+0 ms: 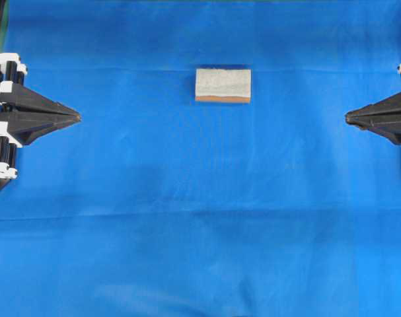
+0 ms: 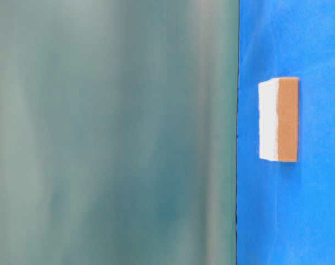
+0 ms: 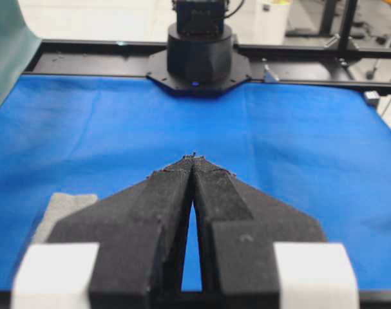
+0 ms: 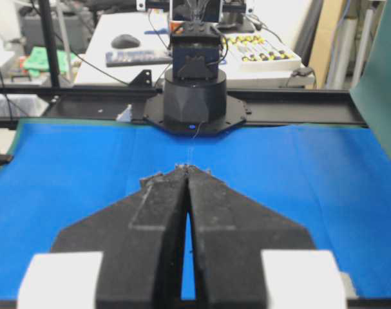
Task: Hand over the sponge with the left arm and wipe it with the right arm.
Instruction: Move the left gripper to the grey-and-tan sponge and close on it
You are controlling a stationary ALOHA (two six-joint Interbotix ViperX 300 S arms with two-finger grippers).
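The sponge (image 1: 222,84) lies flat on the blue cloth, back of centre, grey-white top up with a thin orange-brown edge toward the front; the table-level view shows its side (image 2: 278,119). My left gripper (image 1: 76,117) rests at the left edge, shut and empty, tips pointing right, well apart from the sponge. A grey corner of the sponge (image 3: 63,206) peeks out left of my left gripper (image 3: 193,156) in its wrist view. My right gripper (image 1: 349,117) sits at the right edge, shut and empty, pointing left. Its tips (image 4: 189,168) meet over bare cloth.
The blue cloth (image 1: 200,231) covers the whole table. The opposite arm's black base (image 3: 198,55) stands at the far edge in the left wrist view, and likewise a black base (image 4: 195,96) in the right wrist view. A green backdrop (image 2: 112,132) fills the left of the table-level view.
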